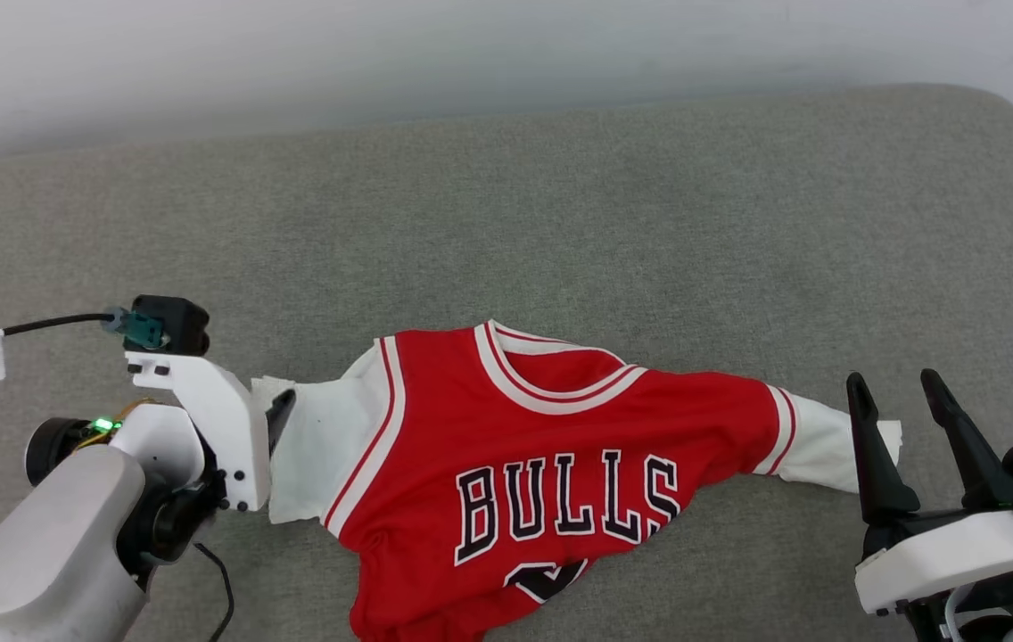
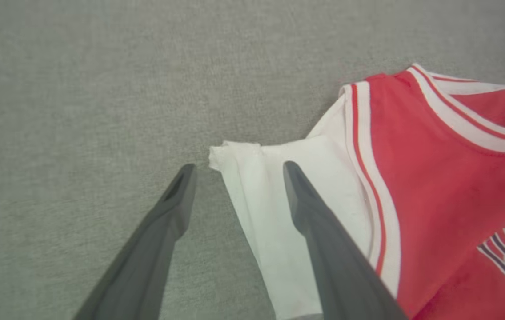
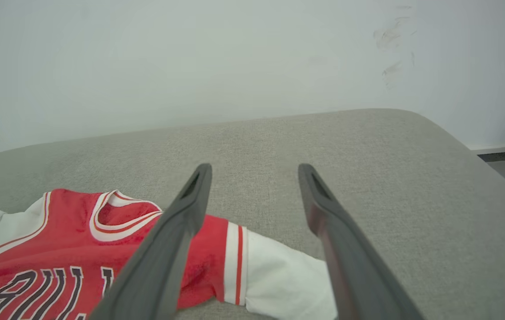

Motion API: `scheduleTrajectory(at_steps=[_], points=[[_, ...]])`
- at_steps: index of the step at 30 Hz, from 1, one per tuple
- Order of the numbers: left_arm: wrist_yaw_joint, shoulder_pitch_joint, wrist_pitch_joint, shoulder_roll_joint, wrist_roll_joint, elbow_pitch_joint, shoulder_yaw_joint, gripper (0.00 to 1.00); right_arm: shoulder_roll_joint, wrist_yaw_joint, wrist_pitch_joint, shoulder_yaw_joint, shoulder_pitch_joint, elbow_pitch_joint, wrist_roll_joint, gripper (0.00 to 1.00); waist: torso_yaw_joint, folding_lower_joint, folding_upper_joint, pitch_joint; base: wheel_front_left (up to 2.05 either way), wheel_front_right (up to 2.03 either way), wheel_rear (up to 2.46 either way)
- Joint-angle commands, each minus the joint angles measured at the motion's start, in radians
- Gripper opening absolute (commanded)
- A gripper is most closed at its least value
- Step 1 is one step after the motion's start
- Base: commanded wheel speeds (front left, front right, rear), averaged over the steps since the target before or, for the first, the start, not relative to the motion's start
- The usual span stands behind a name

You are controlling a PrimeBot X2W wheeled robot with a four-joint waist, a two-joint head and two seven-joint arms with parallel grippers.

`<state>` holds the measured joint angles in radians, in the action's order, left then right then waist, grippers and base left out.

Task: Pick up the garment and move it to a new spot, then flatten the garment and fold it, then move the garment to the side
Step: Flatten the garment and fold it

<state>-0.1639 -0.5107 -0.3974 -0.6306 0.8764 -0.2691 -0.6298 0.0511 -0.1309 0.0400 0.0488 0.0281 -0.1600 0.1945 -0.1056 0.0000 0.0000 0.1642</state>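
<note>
Left wrist view, left gripper spread astride garment sleeve edge; right gripper spread.

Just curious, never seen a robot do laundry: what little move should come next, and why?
Probably lower the open left gripper and close it on the white sleeve of the red jersey shirt: the sleeve's end lies between its two dark fingers, ungripped, on the grey cushion.

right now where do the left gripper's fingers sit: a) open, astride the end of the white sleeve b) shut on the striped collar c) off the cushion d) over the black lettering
a: in the left wrist view the left gripper is open, one finger over the garment at its white sleeve, the other over the grey cushion.
</note>
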Motion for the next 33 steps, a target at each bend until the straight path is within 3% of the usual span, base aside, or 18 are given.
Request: scheduleTrajectory(at_steps=[1, 5, 13, 14, 15, 16, 22, 28, 33], points=[[0.023, -0.022, -0.071, 0.000, 0.027, -0.019, -0.016, 1.00, -0.001, 0.000, -0.010, -0.006, -0.015, 0.008, 0.005, 1.00, -0.029, 0.0000, 0.0000, 0.034, 0.00, 0.00, 0.00], [0.051, -0.050, -0.179, -0.008, 0.058, -0.060, -0.041, 1.00, -0.001, 0.000, -0.017, -0.013, -0.029, 0.024, 0.016, 1.00, -0.042, 0.0000, 0.0000, 0.056, 0.00, 0.00, 0.00], [0.095, -0.080, -0.263, 0.029, 0.084, -0.164, -0.079, 1.00, -0.001, 0.000, -0.031, -0.030, -0.051, 0.055, 0.040, 1.00, -0.058, 0.0000, 0.0000, 0.083, 0.00, 0.00, 0.00], [0.105, -0.079, -0.277, 0.039, 0.090, -0.181, -0.086, 0.43, -0.001, 0.000, -0.031, -0.031, -0.052, 0.058, 0.044, 1.00, -0.060, 0.0000, 0.0000, 0.084, 0.00, 0.00, 0.00], [0.111, -0.079, -0.279, 0.049, 0.090, -0.196, -0.092, 0.04, -0.001, 0.000, -0.029, -0.032, -0.052, 0.063, 0.046, 1.00, -0.061, 0.0000, 0.0000, 0.085, 0.00, 0.00, 0.00], [0.117, -0.077, -0.284, 0.061, 0.098, -0.211, -0.096, 0.00, -0.001, 0.000, -0.030, -0.032, -0.053, 0.067, 0.045, 1.00, -0.063, 0.0000, 0.0000, 0.085, 0.00, 0.00, 0.00], [0.128, -0.068, -0.178, 0.090, 0.084, -0.260, -0.079, 0.00, -0.001, 0.000, -0.014, -0.024, -0.048, 0.085, 0.058, 1.00, -0.057, 0.0000, 0.0000, 0.066, 0.00, 0.00, 0.00], [0.087, -0.056, -0.007, 0.084, 0.041, -0.226, -0.040, 0.00, -0.001, 0.000, 0.063, 0.035, -0.033, 0.117, 0.092, 1.00, -0.023, 0.0000, 0.0000, 0.025, 0.00, 0.00, 0.00], [0.058, -0.030, 0.091, 0.081, 0.021, -0.155, -0.017, 0.00, 0.024, 0.000, 0.188, 0.133, -0.049, 0.185, 0.133, 1.00, 0.012, 0.0000, 0.0000, 0.002, 0.00, 0.00, 0.00]])
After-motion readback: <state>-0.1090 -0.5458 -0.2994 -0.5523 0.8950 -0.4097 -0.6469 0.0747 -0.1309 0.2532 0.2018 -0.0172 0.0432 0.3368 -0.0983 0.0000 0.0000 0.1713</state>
